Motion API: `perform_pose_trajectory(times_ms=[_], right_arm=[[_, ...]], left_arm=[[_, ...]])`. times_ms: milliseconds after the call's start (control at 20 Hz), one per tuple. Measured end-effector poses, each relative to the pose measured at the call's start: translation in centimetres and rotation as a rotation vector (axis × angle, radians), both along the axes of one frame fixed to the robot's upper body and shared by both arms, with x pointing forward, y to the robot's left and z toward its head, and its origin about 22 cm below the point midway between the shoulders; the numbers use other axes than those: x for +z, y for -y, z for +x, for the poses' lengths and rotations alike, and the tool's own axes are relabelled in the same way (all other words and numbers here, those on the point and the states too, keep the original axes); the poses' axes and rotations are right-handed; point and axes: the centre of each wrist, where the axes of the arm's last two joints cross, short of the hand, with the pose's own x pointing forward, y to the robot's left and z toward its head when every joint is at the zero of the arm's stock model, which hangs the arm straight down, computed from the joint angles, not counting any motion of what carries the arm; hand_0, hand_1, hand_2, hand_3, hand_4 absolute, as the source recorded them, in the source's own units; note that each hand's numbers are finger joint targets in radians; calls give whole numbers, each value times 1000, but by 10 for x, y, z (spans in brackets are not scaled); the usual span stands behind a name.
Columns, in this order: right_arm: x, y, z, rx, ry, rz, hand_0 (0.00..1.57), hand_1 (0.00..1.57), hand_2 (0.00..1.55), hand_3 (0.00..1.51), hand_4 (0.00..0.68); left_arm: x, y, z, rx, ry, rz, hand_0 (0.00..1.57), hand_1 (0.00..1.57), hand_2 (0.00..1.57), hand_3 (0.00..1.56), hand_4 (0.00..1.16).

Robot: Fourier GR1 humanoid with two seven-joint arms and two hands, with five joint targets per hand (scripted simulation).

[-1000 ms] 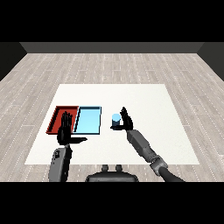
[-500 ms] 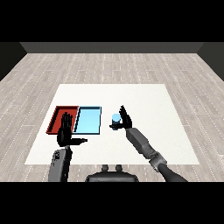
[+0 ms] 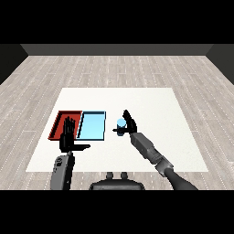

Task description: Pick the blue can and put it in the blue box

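Your right hand [image 3: 130, 124] is open beside the blue can [image 3: 121, 124] near the middle of the frame, just right of the blue box [image 3: 93, 135]; it looks small, hard and smooth, so hold its sides.

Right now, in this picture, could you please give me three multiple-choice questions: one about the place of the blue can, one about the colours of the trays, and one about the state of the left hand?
1. Where is the blue can?
A. in the red tray
B. right of the light blue tray, at the right hand
C. in the light blue tray

2. Which tray lies nearer the can?
A. the light blue tray
B. the red tray
C. a green tray

3. What is the left hand doing?
A. curling round the can
B. lifting a tray
C. open, holding nothing

Answers: 1 B, the can sits by the right hand, outside the light blue tray. 2 A, the red tray is farther left. 3 C, the left hand has straight fingers.
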Motion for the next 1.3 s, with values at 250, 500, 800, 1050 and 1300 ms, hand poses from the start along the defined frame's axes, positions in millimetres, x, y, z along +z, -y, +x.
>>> perform_pose_trajectory(times_ms=[250,500,800,1050,1300], right_arm=[[-1,-4,0,-33,-37,-94,1564,1564,1483,1441,676],[7,-10,3,-44,-53,-149,1560,1560,1487,1435,677],[12,-13,2,-44,4,-159,1494,1494,1454,1411,651],[24,-18,6,-34,73,-163,1481,1481,1455,1415,646],[51,-29,17,-12,152,-157,1458,1458,1434,1411,660]], left_arm=[[4,3,0,2,6,2,0,0,0,0,0],[4,-5,-4,-4,9,-5,0,0,0,0,0],[-1,5,-3,-24,-13,-2,0,0,0,0,0],[0,19,1,-36,-34,43,0,0,0,0,0],[-11,42,7,-90,-82,47,0,0,0,0,0]])
